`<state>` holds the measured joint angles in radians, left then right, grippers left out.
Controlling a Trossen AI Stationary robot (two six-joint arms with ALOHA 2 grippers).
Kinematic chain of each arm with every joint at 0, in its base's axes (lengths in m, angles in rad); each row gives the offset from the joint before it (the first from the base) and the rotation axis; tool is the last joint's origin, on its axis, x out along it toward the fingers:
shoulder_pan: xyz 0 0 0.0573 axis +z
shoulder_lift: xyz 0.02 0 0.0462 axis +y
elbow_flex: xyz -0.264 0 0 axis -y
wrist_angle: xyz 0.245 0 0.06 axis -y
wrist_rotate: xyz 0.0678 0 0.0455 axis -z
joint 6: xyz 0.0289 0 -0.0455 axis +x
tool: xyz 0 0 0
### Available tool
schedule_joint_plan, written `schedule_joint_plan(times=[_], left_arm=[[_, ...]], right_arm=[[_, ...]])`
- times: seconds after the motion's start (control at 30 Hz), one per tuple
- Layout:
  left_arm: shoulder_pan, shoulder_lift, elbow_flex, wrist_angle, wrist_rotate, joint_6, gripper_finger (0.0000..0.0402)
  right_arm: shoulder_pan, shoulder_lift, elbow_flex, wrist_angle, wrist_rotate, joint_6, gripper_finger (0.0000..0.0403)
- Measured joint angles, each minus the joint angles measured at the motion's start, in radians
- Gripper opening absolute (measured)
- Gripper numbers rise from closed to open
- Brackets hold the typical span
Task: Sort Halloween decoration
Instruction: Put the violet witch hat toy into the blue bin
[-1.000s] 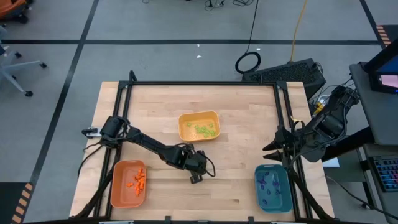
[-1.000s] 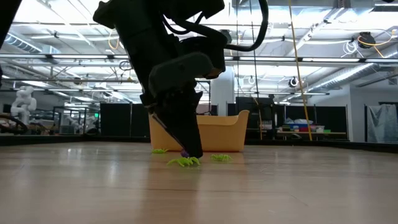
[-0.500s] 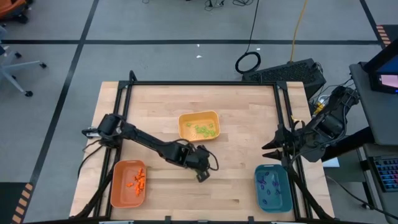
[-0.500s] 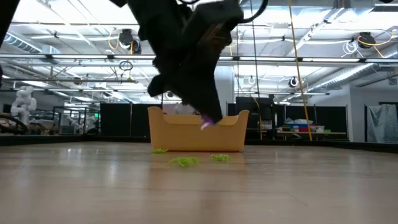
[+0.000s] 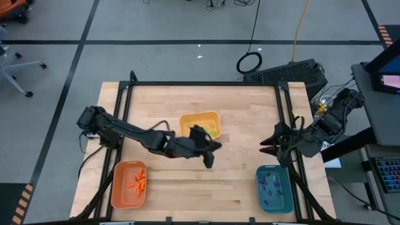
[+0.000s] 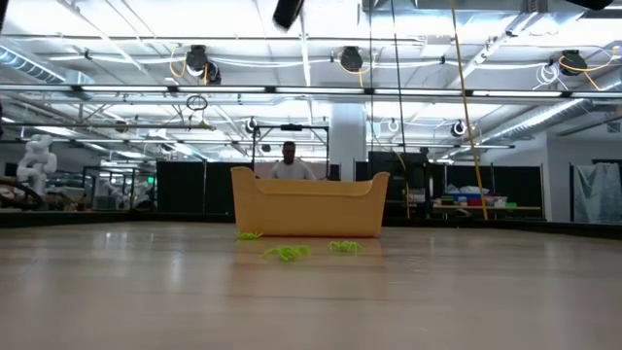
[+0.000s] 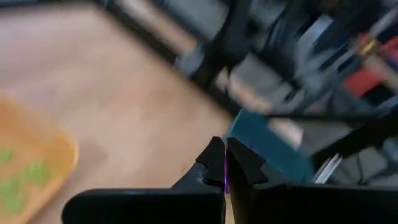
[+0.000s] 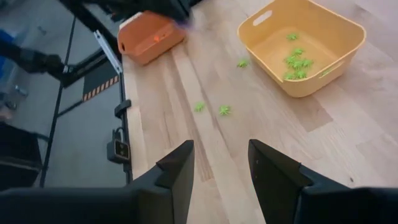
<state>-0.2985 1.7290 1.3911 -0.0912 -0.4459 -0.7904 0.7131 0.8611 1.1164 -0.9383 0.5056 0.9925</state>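
Small light green decoration pieces lie on the wood in front of the yellow tray, and more lie inside that tray. Orange pieces sit in the orange tray, purple ones in the teal tray. My left gripper hangs high above the table's middle, just near of the yellow tray, shut on a tiny purple piece. My right gripper stands open and empty at the table's right edge, above the teal tray's far end. My left gripper pinches the purple piece between its two fingers, and only a thin purple sliver shows in the slit between them. The piece is lifted clear of the table. Which part of it is held cannot be told.
The three trays stand apart: yellow at the middle far side, orange at the near left, teal at the near right. Bare wood lies between them. A black frame runs along the table's far and side edges.
My left gripper has risen from the tabletop beside the green pieces, taking the purple piece up clear of the wood. It has tipped from pointing down toward level and shifted slightly toward the far and right edges. The green pieces stay where they were.
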Motion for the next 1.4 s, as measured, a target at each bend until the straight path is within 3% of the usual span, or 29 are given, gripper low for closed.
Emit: schedule_joint_plan(times=[0.4,0.6,0.8,1.03,1.4], left_arm=[[0.014,-0.145,0.000,0.647,-0.089,0.361,0.0000],[0.016,-0.161,0.000,0.928,-0.018,0.481,0.0000],[0.008,-0.161,0.000,1.150,0.059,0.484,0.0000],[0.003,-0.161,0.000,1.272,0.113,0.484,0.0000],[0.002,-0.161,-0.001,1.271,0.130,0.506,0.0000]], right_arm=[[-0.029,0.065,0.000,0.185,0.179,0.064,0.0137],[-0.033,0.154,0.000,0.322,0.257,0.089,0.0137],[-0.067,0.262,0.000,0.436,0.306,0.156,0.0137],[-0.079,0.348,0.000,0.582,0.304,0.141,0.0137],[-0.079,0.345,0.000,0.623,0.300,0.095,0.0137]])
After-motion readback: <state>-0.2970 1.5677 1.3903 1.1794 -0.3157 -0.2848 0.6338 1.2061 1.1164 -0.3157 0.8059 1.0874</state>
